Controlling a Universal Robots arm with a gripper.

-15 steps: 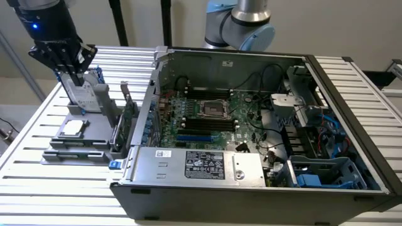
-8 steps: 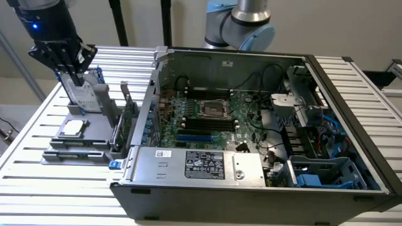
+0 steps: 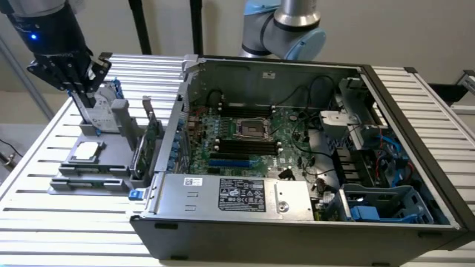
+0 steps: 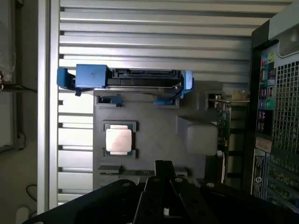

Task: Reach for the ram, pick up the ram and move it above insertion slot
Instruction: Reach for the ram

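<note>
The ram (image 4: pixel 119 172) shows as a thin green strip seen edge-on, standing in the grey parts holder (image 4: pixel 154 130), at its near end in the exterior view. In the exterior view my gripper (image 3: pixel 84 99) hangs low over the far end of that holder (image 3: pixel 82 167), at the exterior view's left, outside the computer case. It holds nothing that I can see. The long black memory slots (image 3: pixel 245 146) lie on the green motherboard inside the open case, well off toward the exterior view's right.
The holder also carries a processor (image 3: pixel 88 149), a blue-framed drive caddy (image 4: pixel 126 78) and an upright green expansion card (image 3: pixel 152 139) with a bracket. The case wall (image 3: pixel 178 117) rises between holder and motherboard. Cables and a drive cage (image 3: pixel 371 167) crowd the case's right side.
</note>
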